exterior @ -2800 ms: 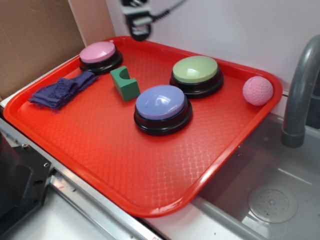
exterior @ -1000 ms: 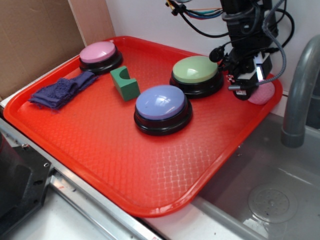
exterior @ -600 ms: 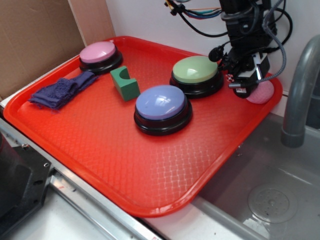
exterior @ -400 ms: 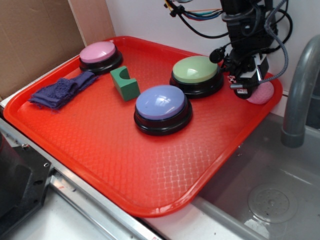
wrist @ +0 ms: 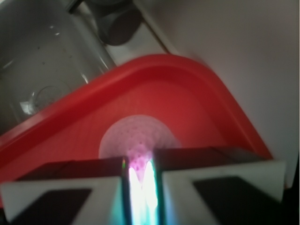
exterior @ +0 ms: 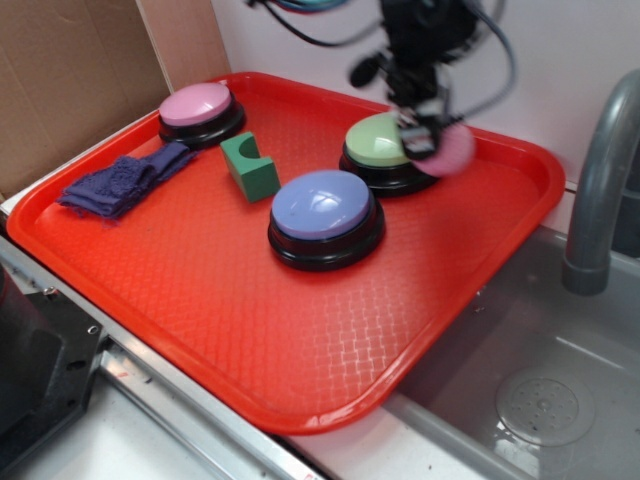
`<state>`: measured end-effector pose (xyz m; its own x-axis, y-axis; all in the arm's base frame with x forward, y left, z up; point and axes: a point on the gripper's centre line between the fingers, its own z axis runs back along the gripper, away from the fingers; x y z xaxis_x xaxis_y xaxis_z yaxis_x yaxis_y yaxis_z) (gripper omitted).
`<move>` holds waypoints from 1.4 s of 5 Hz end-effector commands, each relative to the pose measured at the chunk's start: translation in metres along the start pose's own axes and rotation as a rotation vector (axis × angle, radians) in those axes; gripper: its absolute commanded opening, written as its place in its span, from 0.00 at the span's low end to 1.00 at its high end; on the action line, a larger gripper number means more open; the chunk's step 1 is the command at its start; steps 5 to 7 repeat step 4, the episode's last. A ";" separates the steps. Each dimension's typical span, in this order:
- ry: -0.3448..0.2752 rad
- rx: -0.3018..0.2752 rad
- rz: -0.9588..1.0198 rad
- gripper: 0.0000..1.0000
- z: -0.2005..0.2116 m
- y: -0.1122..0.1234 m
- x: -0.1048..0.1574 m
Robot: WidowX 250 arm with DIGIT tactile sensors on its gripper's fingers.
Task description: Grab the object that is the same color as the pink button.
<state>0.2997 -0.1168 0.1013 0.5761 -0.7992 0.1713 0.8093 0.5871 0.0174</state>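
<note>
The small pink dimpled ball (exterior: 450,150) is held in my gripper (exterior: 425,135), blurred by motion, above the tray by the right edge of the light green button (exterior: 385,140). In the wrist view the ball (wrist: 136,136) sits pinched between my nearly closed jaws, with my gripper (wrist: 139,173) over the red tray's corner. The pink button (exterior: 196,104), a pale pink dome on a black base, stands at the tray's far left corner, well away from the gripper.
The red tray (exterior: 250,330) also holds a lilac-blue button (exterior: 322,205), a green block (exterior: 250,167) and a purple cloth (exterior: 125,180). A grey faucet (exterior: 600,190) and a sink (exterior: 540,400) lie to the right. A cardboard wall stands at the left.
The gripper came down over the ball at the tray's right corner, closed on it, and has now moved left and up with the ball, which has left its corner.
</note>
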 end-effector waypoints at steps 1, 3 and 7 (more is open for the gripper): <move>0.217 0.013 0.434 0.00 0.083 -0.028 -0.063; 0.374 -0.015 0.794 0.00 0.089 -0.040 -0.127; 0.481 -0.072 0.765 0.00 0.084 -0.037 -0.137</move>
